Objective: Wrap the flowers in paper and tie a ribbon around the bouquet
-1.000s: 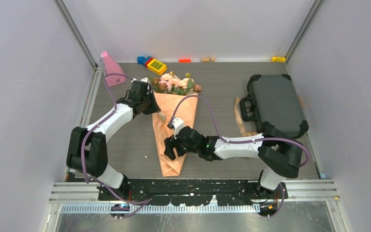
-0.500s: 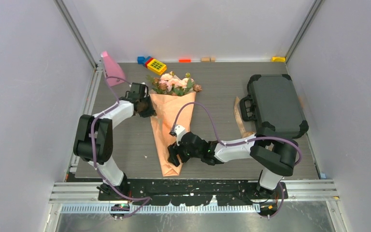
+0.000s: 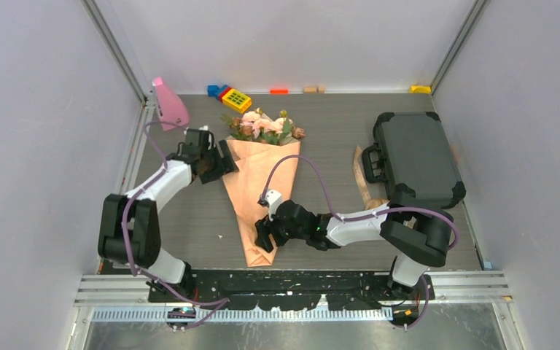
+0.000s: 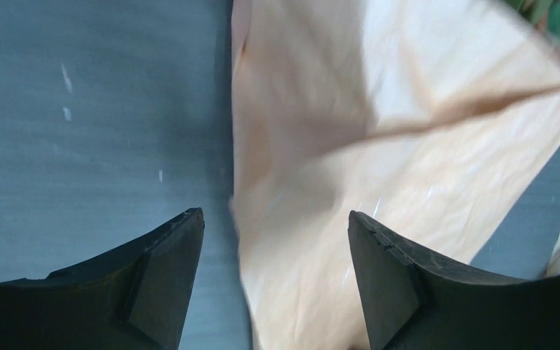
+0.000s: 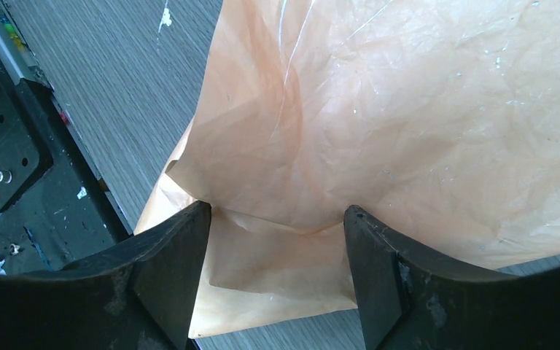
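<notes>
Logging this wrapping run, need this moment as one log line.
flowers in paper cone | left gripper open at cone's upper edge | right gripper open over folded bottom | ribbon untied beside case

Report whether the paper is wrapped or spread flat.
Wrapped. The paper forms a tapered cone with overlapping flaps, and the flowers stick out of its wide far end.

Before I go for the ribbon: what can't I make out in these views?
Flower stems: top view, hidden inside the paper cone.
Ribbon: top view, near end runs under the right arm, so its length is unclear.
Flowers: left wrist view, blurred and cut off at the top-right corner.
</notes>
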Motion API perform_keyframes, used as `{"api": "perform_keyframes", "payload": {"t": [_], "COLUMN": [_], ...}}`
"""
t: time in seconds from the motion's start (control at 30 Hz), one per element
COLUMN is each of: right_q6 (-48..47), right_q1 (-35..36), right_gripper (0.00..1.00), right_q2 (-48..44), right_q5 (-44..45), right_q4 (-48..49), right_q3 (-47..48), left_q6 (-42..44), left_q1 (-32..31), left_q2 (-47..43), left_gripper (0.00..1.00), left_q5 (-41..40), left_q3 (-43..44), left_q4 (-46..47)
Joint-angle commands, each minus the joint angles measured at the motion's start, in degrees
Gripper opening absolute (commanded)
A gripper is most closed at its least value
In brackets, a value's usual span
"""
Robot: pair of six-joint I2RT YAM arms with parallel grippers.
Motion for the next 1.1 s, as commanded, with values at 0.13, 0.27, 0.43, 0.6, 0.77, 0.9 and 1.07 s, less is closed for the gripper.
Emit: {"api": "perform_keyframes", "payload": {"t": [0.13, 0.27, 0.43, 0.6, 0.77, 0.9, 1.07], "right_q6": [0.43, 0.39, 0.16, 0.07, 1.39, 5.88, 6.08], "right_q1": [0.33, 0.57, 1.13, 1.12, -0.69, -6.3, -6.81], "right_gripper": [0.73, 0.75, 0.73, 0.66, 0.56, 0.4, 0.34], "right_q2": [-0.67, -2.03, -8.15, -12.39, -6.5, 1.58, 6.5], "right_q5": [-1.33, -3.21, -7.39, -11.19, -10.34, -13.96, -21.15], "right_q4": [-1.54, -1.6, -3.46, -3.04, -0.73, 5.7, 9.05], "right_q3": [-1.01, -1.28, -0.76, 1.02, 6.35, 8.51, 5.06], "left_q6": [-7.75, -7.69, -6.63, -6.38, -6.38, -6.21, -6.36], "left_q1": [0.11, 0.11, 0.11, 0.11, 0.11, 0.11, 0.11], "left_q2": [-12.03, -10.39, -6.64, -5.02, -4.55, -4.43, -4.52], "left_gripper": [0.69, 0.27, 0.0, 0.0, 0.0, 0.0, 0.0], "left_q5": [13.58, 13.03, 12.78, 14.19, 13.79, 13.14, 11.67], "left_q3": [-20.24, -21.17, -19.29, -20.28, -21.16, -21.08, -21.08], "left_q4": [11.44, 12.95, 12.53, 14.31, 15.02, 14.64, 13.86]}}
